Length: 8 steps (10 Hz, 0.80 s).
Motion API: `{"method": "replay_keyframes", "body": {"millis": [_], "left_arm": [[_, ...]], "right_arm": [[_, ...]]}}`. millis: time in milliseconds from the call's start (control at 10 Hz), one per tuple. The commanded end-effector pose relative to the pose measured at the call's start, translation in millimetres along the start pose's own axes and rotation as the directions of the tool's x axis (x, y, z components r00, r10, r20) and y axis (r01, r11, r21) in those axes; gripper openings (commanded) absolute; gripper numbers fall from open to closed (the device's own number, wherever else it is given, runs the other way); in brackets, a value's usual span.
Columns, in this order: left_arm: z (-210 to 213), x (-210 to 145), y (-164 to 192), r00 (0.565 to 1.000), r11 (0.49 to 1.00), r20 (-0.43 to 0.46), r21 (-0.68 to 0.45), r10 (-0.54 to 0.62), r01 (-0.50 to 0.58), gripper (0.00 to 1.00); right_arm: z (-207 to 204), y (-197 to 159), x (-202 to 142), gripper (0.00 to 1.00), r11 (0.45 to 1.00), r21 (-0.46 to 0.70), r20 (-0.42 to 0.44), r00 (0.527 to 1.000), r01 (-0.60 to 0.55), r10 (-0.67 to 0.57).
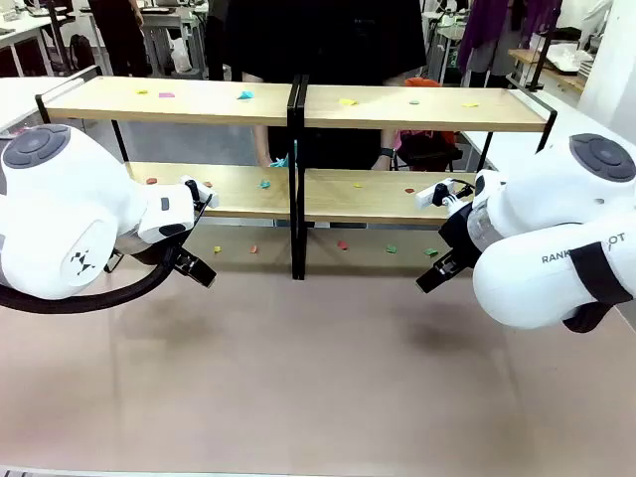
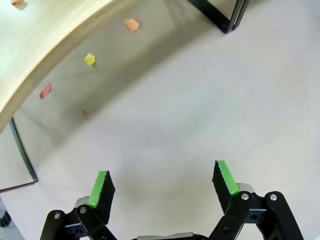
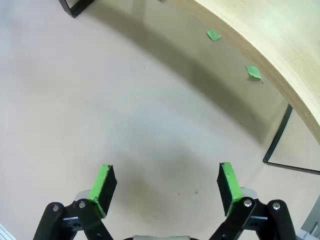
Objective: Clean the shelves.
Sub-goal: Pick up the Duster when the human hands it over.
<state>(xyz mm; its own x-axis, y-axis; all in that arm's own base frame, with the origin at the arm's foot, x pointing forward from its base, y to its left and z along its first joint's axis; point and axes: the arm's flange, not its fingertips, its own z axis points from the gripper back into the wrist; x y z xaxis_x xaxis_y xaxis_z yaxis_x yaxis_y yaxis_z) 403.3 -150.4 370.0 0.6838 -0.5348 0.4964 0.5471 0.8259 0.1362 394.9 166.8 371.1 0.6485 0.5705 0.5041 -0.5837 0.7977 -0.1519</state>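
Observation:
The shelves are two joined two-tier racks of light wood in black frames, spanning the far half of the table. Small coloured scraps lie on the top and lower boards and on the tabletop beneath. My left gripper hovers in front of the left rack, well above the table; in the left wrist view the left gripper is open and holds nothing. My right gripper hangs before the right rack; in the right wrist view the right gripper is open and holds nothing too.
A person in dark clothes stands behind the racks, one hand down near the lower board. An orange scrap, a yellow scrap and a red scrap lie under the left rack. Green scraps lie under the right rack. The beige tabletop stretches in front.

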Motion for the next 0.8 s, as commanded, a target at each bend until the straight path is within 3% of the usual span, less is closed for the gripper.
{"method": "replay_keyframes", "body": {"millis": [0,700], "left_arm": [[0.3,0.2,0.0,1.000,1.000,0.001,0.000,0.000,0.000,1.00],[0.3,0.2,0.0,1.000,1.000,0.001,0.000,0.000,0.000,1.00]], "right_arm": [[0.0,0.0,0.0,1.00,1.000,0.000,0.000,1.000,0.000,0.000],[0.0,0.0,0.0,1.00,1.000,0.000,0.000,1.000,0.000,0.000]]}}
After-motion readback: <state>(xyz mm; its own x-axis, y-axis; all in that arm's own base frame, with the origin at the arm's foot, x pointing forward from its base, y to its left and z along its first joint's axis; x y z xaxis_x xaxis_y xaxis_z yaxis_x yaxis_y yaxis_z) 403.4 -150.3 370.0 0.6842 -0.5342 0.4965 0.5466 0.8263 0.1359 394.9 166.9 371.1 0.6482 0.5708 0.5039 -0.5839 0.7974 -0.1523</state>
